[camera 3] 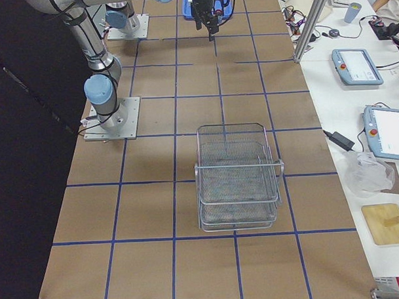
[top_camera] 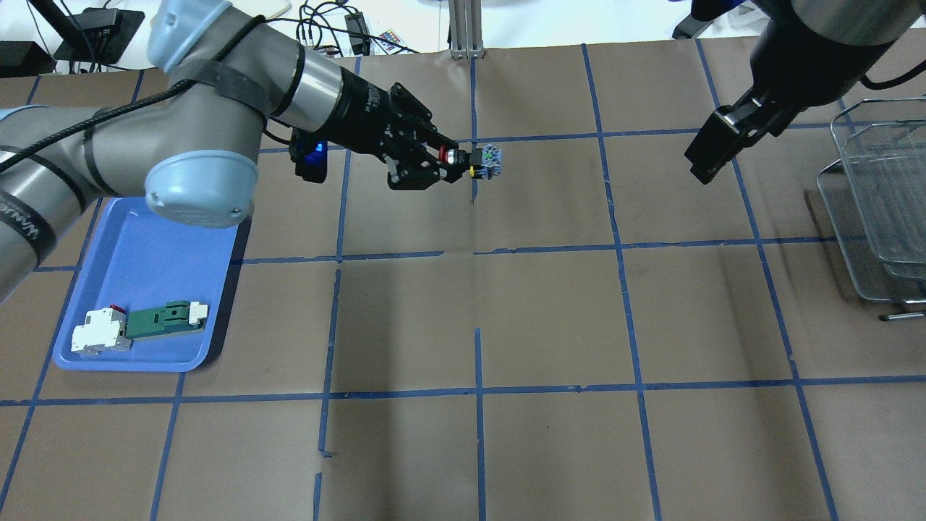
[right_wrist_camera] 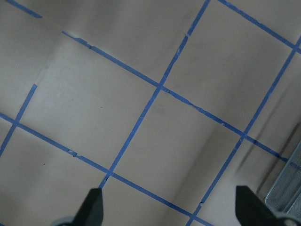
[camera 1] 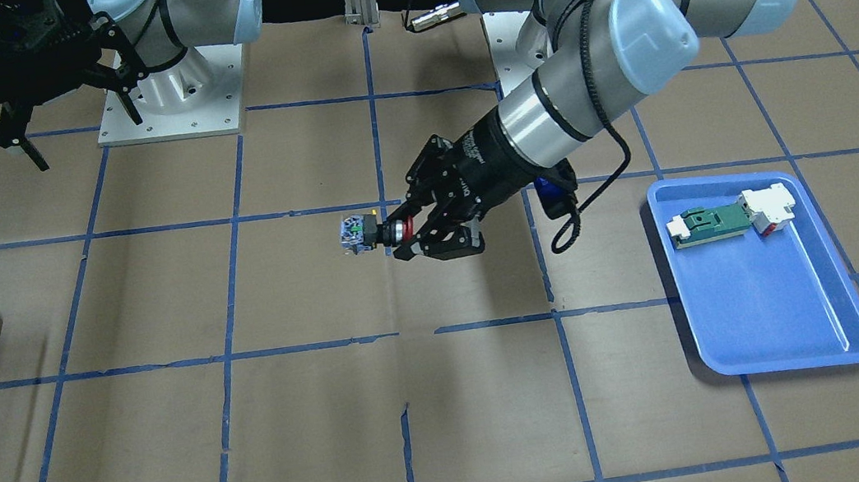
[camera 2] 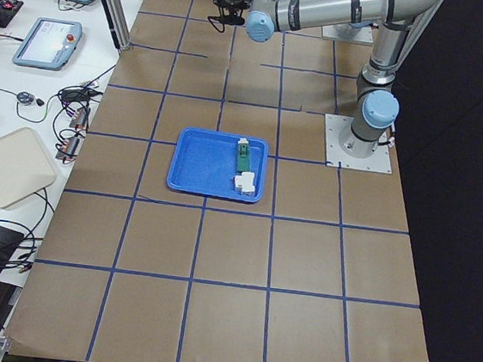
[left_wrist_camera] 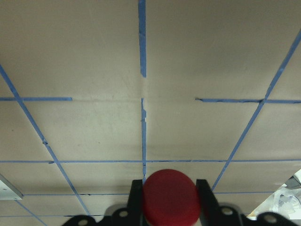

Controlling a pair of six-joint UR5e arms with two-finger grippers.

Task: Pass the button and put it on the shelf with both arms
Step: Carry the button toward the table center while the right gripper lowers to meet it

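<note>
jaws on the left gripper (top_camera: 454, 161) are clamping narrow on the button (top_camera: 479, 161), gripping it at the red head end. the pale block is sticking out past the fingertips, and the button is hanging in the air over the table's midline.

right gripper (right_wrist_camera: 169, 211) is hovering with its jaws spread wide, holding nothing and touching nothing. it's sitting well apart from the button and nearer the shelf (top_camera: 875, 195).

progress as i'm reading it:
- pickup is looking done: the button is sitting clear of the blue tray (top_camera: 152, 253) and pointing toward the right arm's side.
- handover is not yet done.
- shelf placement is not yet done.

green-and-white part (top_camera: 163, 320) and white block (top_camera: 98, 336) are lying end to end in the tray.
</note>
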